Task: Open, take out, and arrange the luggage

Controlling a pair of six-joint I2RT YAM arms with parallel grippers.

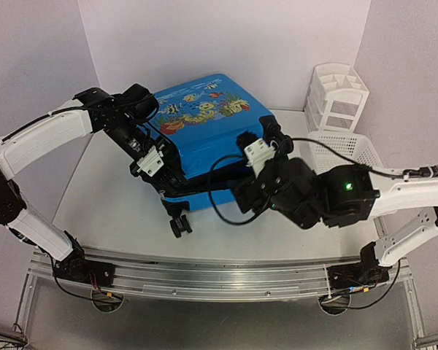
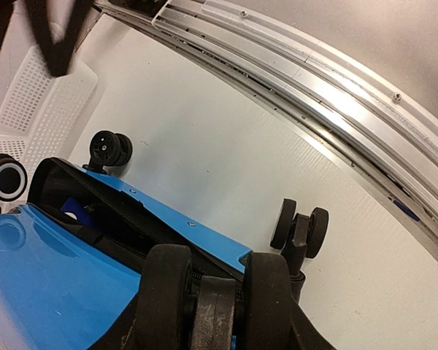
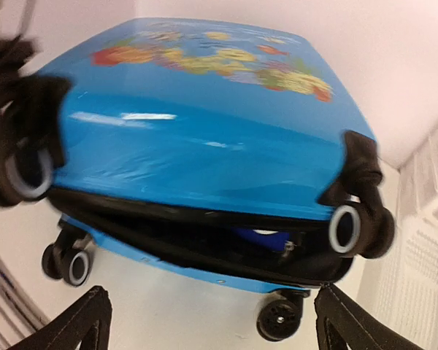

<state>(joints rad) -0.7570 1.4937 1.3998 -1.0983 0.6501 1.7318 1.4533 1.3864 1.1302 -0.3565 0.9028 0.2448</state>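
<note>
The luggage (image 1: 204, 135), a bright blue suitcase with a fish print, lies flat at the back middle of the table. Its top shell is raised a little, showing a dark gap (image 3: 204, 233) with something blue inside. My left gripper (image 1: 155, 164) is at the near left corner, shut on a black caster wheel (image 2: 215, 306) of the top shell. My right gripper (image 1: 266, 142) hovers by the near right corner. Its fingers (image 3: 84, 321) stand wide apart, open, with nothing between them. The lower wheels (image 2: 299, 227) rest on the table.
A white mesh basket (image 1: 347, 149) lies right of the suitcase, with a white drawer organizer (image 1: 338, 98) behind it. An aluminium rail (image 1: 219, 273) runs along the near edge. White walls close in the back and both sides.
</note>
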